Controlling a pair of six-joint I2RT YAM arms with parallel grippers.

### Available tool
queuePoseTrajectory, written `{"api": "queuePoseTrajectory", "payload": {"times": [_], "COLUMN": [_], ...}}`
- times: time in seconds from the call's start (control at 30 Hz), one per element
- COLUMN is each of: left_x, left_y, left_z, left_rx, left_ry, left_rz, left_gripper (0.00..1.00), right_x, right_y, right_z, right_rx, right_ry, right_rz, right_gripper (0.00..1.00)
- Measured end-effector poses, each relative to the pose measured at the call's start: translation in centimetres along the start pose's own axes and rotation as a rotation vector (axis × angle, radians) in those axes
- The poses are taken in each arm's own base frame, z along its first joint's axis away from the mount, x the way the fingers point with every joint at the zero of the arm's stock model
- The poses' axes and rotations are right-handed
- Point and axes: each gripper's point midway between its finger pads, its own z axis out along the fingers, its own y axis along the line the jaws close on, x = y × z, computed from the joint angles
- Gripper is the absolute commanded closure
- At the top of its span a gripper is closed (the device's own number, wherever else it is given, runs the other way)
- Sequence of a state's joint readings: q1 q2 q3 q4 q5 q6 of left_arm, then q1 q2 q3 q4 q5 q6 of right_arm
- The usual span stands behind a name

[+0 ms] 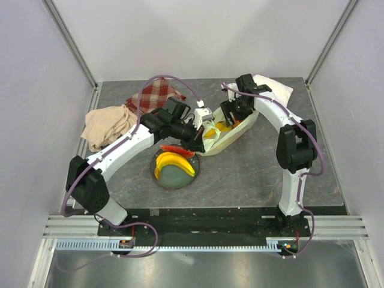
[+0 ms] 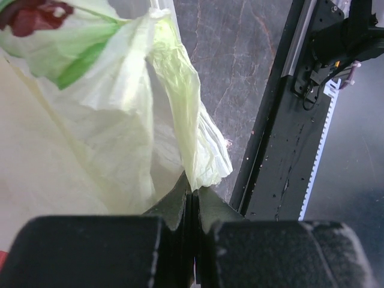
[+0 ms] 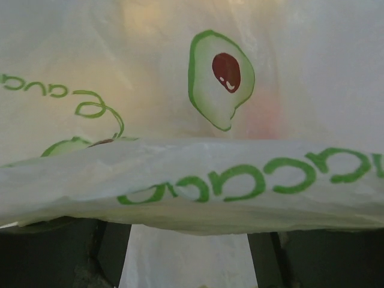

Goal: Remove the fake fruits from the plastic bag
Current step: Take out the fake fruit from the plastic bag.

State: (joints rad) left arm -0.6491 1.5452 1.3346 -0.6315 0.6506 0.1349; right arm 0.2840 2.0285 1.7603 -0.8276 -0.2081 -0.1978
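The pale yellow-green plastic bag (image 1: 231, 135) lies at mid-table. Its mouth faces my left gripper (image 1: 195, 135), which is shut on a bunched edge of the bag (image 2: 198, 156). A yellow-orange fruit (image 1: 219, 128) shows inside the bag's mouth. My right gripper (image 1: 231, 113) is at the bag's far side. Its fingers (image 3: 111, 255) stand wide apart, and a printed fold of the bag (image 3: 198, 180) lies across their tips. A yellow banana bunch (image 1: 174, 163) and a red watermelon slice (image 1: 177, 150) lie on the round plate (image 1: 175, 180) next to the bag.
A red checked cloth (image 1: 153, 94) and a beige crumpled cloth (image 1: 108, 125) lie at the back left. A white folded towel (image 1: 275, 87) sits at the back right behind the right arm. The black base rail (image 2: 288, 156) runs along the near edge.
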Motion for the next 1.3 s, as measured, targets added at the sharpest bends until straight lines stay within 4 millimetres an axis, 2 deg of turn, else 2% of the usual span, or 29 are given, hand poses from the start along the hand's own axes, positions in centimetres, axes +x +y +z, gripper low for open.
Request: {"api": "queuePoseTrajectory", "payload": {"times": [0.07, 0.17, 0.37, 0.63, 0.77, 0.93, 1.03, 1.17, 1.3], "left_x": [0.0, 0.0, -0.7, -2.4, -3.0, -2.7, -1.3, 0.0, 0.0], "left_y": [0.4, 1.0, 1.6, 2.3, 2.6, 2.7, 2.7, 2.5, 2.7], "left_z": [0.4, 1.0, 1.5, 1.8, 1.6, 1.8, 2.2, 2.5, 2.3], "left_rx": [-0.003, -0.009, -0.02, -0.034, -0.051, -0.049, -0.037, -0.026, -0.03], "left_ry": [0.007, 0.016, 0.011, -0.013, -0.026, -0.021, 0.007, 0.032, 0.03], "left_rz": [-0.005, -0.011, -0.006, 0.013, 0.023, 0.017, -0.01, -0.038, -0.046], "left_gripper": [0.99, 0.98, 0.99, 0.98, 0.98, 0.98, 0.98, 0.98, 0.99], "right_x": [0.7, 0.1, 0.4, -1.0, -1.4, -1.6, -0.6, 0.1, 1.0], "right_y": [-0.5, -1.1, -2.6, -4.7, -4.8, -2.9, -0.2, 2.9, 4.6], "right_z": [1.2, 1.1, 1.5, 2.3, 2.4, 1.5, -0.5, -2.6, -2.0], "right_rx": [0.019, 0.051, 0.132, 0.256, 0.246, 0.126, 0.003, -0.127, -0.216], "right_ry": [0.034, 0.02, 0.04, -0.004, -0.023, -0.061, -0.085, -0.12, -0.108], "right_rz": [0.005, -0.002, -0.021, -0.044, -0.057, -0.075, -0.122, -0.207, -0.242], "right_gripper": [0.19, 0.19, 0.17, 0.17, 0.18, 0.2, 0.24, 0.23, 0.24]}}
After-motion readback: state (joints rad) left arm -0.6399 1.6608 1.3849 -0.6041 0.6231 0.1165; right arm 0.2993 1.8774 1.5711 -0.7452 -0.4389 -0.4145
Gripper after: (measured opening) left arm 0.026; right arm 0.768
